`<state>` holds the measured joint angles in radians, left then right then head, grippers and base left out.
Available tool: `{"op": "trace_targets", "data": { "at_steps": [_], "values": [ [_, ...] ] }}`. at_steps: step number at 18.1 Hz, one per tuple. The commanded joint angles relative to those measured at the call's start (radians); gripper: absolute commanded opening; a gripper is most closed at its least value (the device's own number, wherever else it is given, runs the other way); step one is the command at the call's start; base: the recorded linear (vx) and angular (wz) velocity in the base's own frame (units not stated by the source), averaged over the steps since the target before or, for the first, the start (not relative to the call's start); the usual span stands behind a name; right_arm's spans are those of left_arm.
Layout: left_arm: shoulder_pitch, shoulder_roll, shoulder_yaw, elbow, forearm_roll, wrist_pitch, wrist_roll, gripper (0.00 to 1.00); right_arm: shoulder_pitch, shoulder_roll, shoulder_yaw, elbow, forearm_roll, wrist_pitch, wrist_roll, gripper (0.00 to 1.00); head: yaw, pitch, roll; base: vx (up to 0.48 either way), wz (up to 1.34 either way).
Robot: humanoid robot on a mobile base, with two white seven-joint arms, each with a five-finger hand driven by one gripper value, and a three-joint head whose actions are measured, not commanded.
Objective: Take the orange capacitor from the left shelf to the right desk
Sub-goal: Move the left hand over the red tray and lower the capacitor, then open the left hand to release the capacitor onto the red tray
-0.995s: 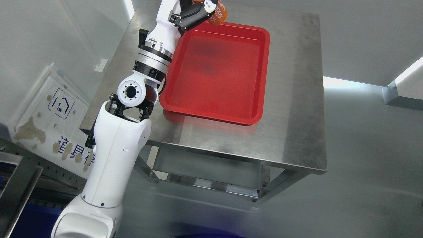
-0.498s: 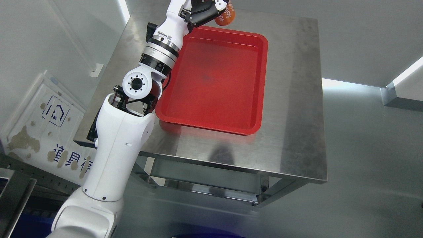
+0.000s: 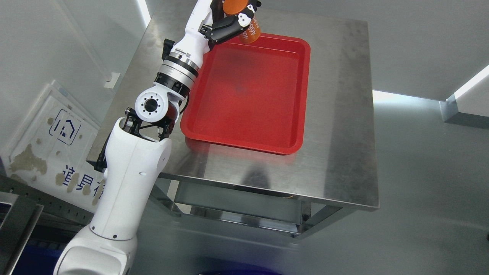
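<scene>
My left hand (image 3: 233,21) is shut on the orange capacitor (image 3: 248,31), a short orange cylinder with white print. It holds the capacitor in the air over the far left corner of the red tray (image 3: 294,95), close to the top edge of the picture. The arm reaches up from the lower left across the left side of the steel desk (image 3: 344,114). The capacitor's top end is partly cut off by the frame. My right hand does not show.
The red tray lies on the middle of the steel desk, with bare steel to its right. A white board with blue signs (image 3: 49,145) leans at the left. A metal frame (image 3: 15,221) stands at the lower left.
The left hand has lowered the capacitor a little and drawn it left, toward the tray's far left corner. The camera has shifted slightly.
</scene>
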<state>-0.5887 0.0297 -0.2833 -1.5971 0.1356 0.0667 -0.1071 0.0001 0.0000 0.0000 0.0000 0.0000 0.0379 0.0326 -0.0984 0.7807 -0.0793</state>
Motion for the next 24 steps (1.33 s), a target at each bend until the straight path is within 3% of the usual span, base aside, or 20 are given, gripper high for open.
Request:
{"op": "trace_targets", "data": {
  "at_steps": [1, 4, 12, 17, 20, 24],
  "values": [
    [0.039, 0.030, -0.022, 0.005, -0.026, -0.002, -0.002, 0.03, 0.012, -0.017, -0.011, -0.034, 0.005, 0.000, 0.000, 1.00, 0.0000, 0.000, 0.000, 0.000, 0.00],
    [0.046, -0.012, -0.066, 0.041, -0.097, -0.001, -0.003, 0.03, 0.012, -0.017, -0.011, -0.034, 0.005, 0.000, 0.000, 1.00, 0.0000, 0.000, 0.000, 0.000, 0.00],
    [0.044, -0.012, -0.187, 0.103, -0.131, 0.007, -0.002, 0.04, 0.012, -0.017, -0.011, -0.034, 0.006, 0.000, 0.000, 1.00, 0.0000, 0.000, 0.000, 0.000, 0.00],
    [0.053, -0.012, -0.171, 0.106, -0.142, 0.008, -0.002, 0.11, 0.012, -0.017, -0.011, -0.034, 0.006, -0.001, 0.000, 1.00, 0.0000, 0.000, 0.000, 0.000, 0.00],
    [0.053, -0.012, -0.133, 0.108, -0.142, 0.028, -0.002, 0.21, 0.012, -0.017, -0.011, -0.034, 0.006, 0.000, 0.000, 1.00, 0.0000, 0.000, 0.000, 0.000, 0.00],
    [0.044, -0.012, -0.096, 0.109, -0.140, 0.033, -0.003, 0.61, 0.012, -0.017, -0.011, -0.034, 0.006, 0.000, 0.000, 1.00, 0.0000, 0.000, 0.000, 0.000, 0.00]
  ]
}}
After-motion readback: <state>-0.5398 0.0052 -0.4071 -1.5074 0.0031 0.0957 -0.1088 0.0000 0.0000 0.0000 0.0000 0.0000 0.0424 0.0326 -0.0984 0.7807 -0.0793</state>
